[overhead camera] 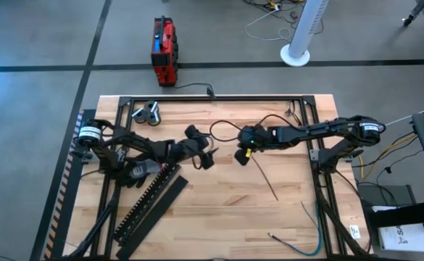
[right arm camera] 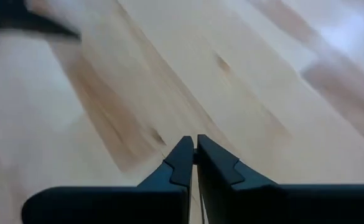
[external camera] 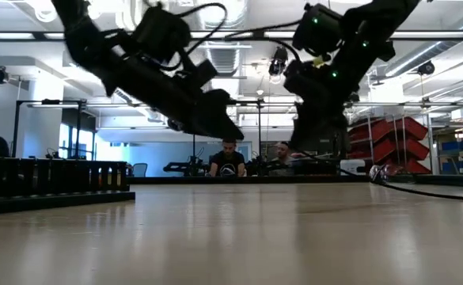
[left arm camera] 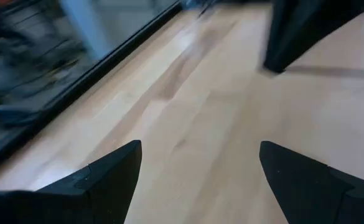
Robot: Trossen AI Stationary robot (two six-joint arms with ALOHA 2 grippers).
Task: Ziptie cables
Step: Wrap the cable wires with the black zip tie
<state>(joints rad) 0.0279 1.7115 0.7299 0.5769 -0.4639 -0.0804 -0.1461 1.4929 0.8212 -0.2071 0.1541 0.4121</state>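
Note:
A thin dark grey cable [overhead camera: 264, 178] runs from my right gripper [overhead camera: 242, 154] slanting toward the table's near edge, with its far tip on the wood. My right gripper is shut and raised off the table at mid-table [external camera: 314, 119]. My left gripper [overhead camera: 206, 156] hovers just left of it, open [left arm camera: 200, 165], with only bare wood between its fingers. A blue and green cable [overhead camera: 307, 233] lies flat near the front right corner. My right gripper appears to pinch the dark grey cable by its upper end [overhead camera: 251, 159] between the two shut fingers [right arm camera: 185, 158]. The cable is so thin that the contact itself barely shows. It trails from the fingers down to the table, slack, with its lower end [overhead camera: 275, 197] on the wood.
A black comb-toothed duct and its flat lid [overhead camera: 152, 203] lie at the front left. A black cord loop [overhead camera: 225, 130] lies behind the grippers. A red box [overhead camera: 164, 51] stands beyond the far edge. A small metal part [overhead camera: 148, 113] sits at the back left. People sit in the room behind [external camera: 229, 158].

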